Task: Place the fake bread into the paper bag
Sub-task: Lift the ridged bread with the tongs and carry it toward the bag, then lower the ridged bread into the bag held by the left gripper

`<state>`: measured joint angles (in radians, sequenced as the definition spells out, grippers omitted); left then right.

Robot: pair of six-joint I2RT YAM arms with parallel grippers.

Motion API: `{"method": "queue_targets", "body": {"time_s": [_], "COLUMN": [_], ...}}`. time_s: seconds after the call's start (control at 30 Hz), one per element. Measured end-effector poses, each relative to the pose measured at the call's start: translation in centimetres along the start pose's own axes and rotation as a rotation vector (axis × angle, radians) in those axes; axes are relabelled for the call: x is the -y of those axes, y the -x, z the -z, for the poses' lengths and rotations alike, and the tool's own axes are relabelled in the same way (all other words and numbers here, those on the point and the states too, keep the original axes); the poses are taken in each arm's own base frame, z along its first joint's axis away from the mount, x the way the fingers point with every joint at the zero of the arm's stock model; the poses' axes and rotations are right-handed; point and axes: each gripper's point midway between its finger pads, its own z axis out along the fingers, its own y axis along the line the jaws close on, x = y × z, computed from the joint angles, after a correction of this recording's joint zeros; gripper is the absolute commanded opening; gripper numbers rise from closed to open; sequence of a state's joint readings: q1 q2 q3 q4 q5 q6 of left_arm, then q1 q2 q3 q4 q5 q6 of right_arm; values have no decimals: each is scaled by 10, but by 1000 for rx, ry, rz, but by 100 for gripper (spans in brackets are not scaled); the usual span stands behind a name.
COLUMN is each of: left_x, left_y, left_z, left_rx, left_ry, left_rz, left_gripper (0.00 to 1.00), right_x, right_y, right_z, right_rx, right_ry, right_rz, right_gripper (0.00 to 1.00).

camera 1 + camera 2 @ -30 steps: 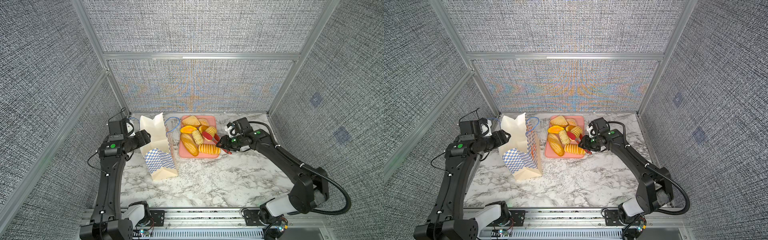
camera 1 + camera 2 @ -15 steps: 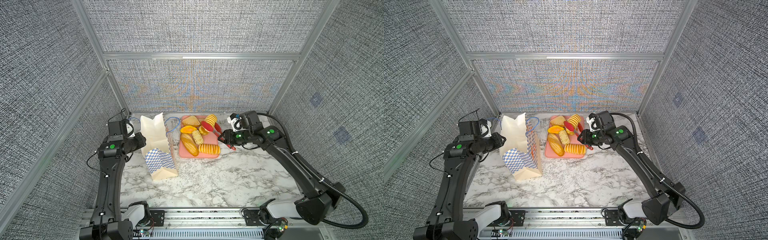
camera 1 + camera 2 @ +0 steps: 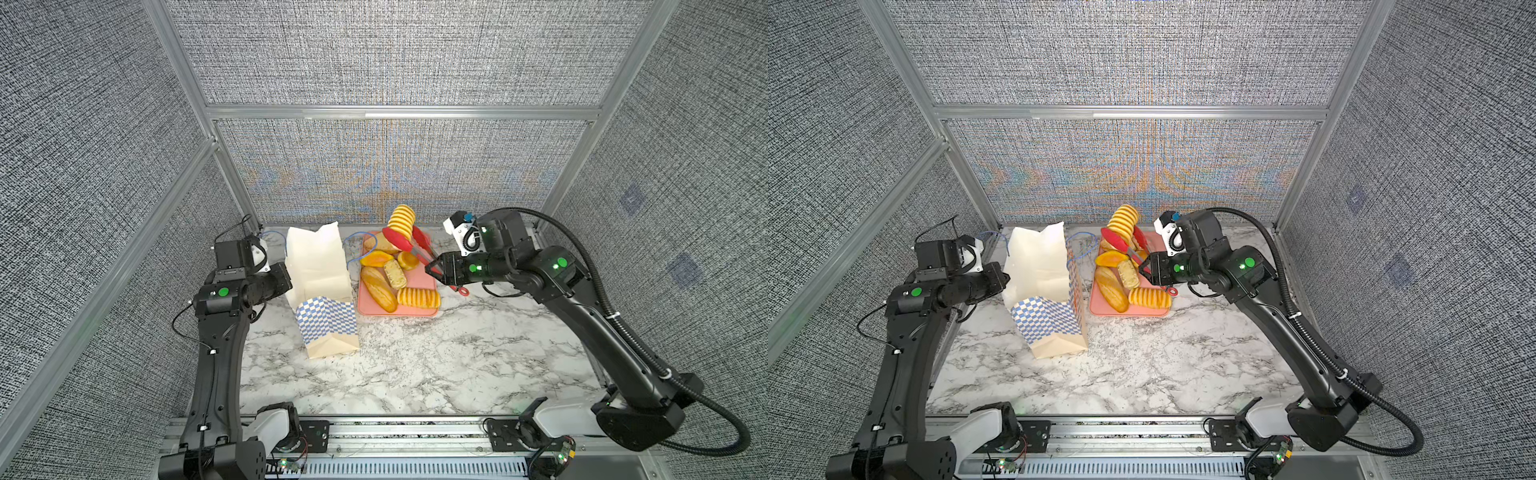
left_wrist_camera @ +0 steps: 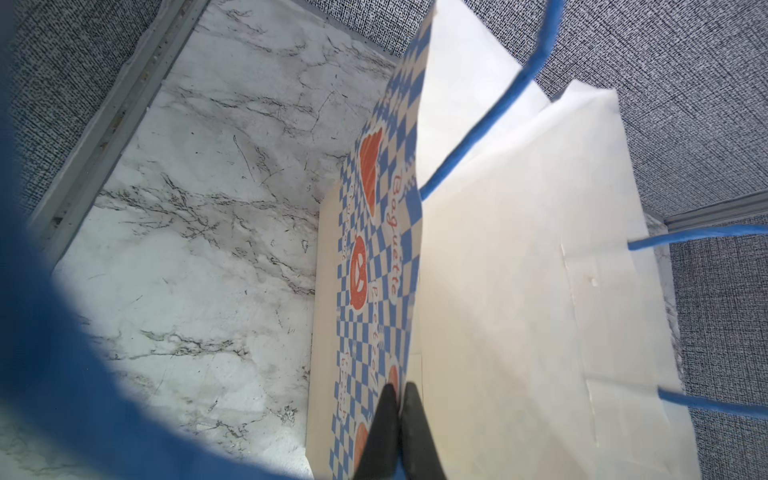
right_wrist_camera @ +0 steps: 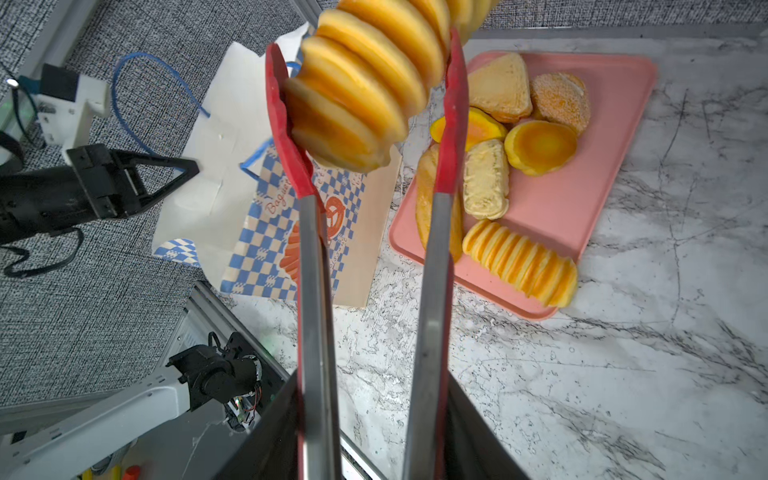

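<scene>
Over at 9 o'clock of the paper bag, my left gripper has its fingers squeezed together on the bag's side wall, so it's pinching the paper. The bag stands on the marble table with its mouth open, right at 9 o'clock of the pink tray. Most of the fake bread lies on that tray. One ridged roll hangs in the air over the tray's 12 o'clock end, gripped between the red tongs. My right gripper, at the tray's 3 o'clock, is clamped around the tong handles.
</scene>
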<state>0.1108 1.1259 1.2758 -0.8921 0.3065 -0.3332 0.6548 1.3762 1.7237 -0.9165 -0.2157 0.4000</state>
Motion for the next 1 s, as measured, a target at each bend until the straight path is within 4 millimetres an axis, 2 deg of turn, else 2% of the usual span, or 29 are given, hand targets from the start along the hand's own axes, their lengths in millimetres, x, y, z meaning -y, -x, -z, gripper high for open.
{"method": "queue_targets", "body": {"time_s": [0.2, 0.6, 0.7, 1.0], "left_x": [1, 2, 4, 4], "left_y": [0, -1, -1, -2], "left_z": [-2, -4, -4, -4], "left_rx": [-8, -17, -20, -22], "left_ry": [-8, -17, -26, -30], "left_rz": [-1, -7, -7, -7], "left_gripper": [0, 0, 0, 0], "right_x": [-28, -96, -105, -114], "right_y": [10, 7, 4, -7], "right_z": [6, -6, -14, -35], "right_rx": [31, -7, -30, -89], "right_ry": [41, 142, 144, 127], "right_rz": [91, 301, 338, 398], "right_gripper": [48, 48, 48, 48]}}
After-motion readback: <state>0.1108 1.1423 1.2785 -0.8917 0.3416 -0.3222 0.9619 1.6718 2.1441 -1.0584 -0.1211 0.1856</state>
